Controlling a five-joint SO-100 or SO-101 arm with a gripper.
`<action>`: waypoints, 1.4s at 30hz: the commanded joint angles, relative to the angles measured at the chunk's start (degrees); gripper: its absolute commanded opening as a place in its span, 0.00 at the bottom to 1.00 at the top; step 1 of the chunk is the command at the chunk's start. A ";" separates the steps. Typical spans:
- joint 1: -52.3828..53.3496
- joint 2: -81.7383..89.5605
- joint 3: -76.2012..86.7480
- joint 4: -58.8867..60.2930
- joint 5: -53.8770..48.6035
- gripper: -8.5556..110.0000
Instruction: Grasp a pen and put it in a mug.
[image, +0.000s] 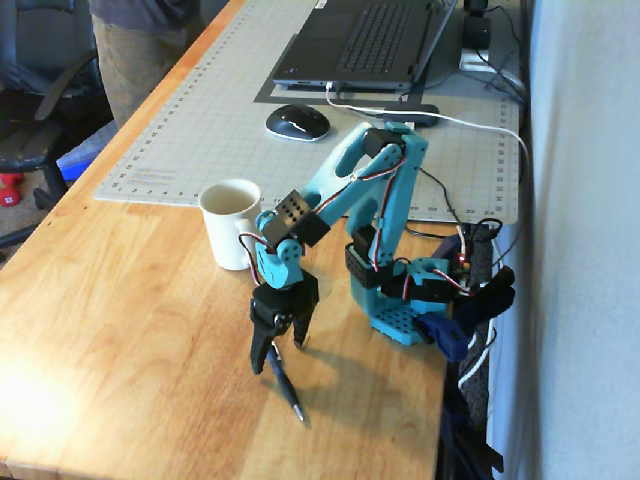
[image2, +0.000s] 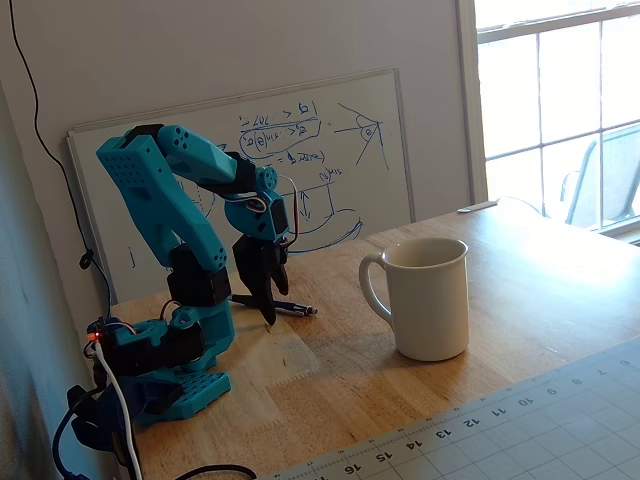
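Note:
The dark pen (image: 288, 385) lies flat on the wooden table in front of the arm, its silvery tip pointing toward the table's front edge. In a fixed view it (image2: 288, 307) lies behind the gripper, tip away from the mug. My gripper (image: 279, 356) points down with its black fingers (image: 260, 345) spread, straddling the pen's back end just above the table; it also shows in the other fixed view (image2: 268, 316). The cream-white mug (image: 231, 222) stands upright and empty just beyond the gripper, handle toward the arm (image2: 428, 298).
A grey cutting mat (image: 200, 130) holds a laptop (image: 365, 40) and a mouse (image: 297, 122). The arm's blue base (image: 400, 320) sits at the table's right edge with cables hanging. A whiteboard (image2: 330, 160) leans on the wall behind.

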 joint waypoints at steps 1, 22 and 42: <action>-0.62 -0.26 -1.05 -1.14 -0.70 0.26; -0.09 2.02 -1.05 -1.14 -0.53 0.08; 8.96 52.91 -0.35 -0.35 -24.61 0.08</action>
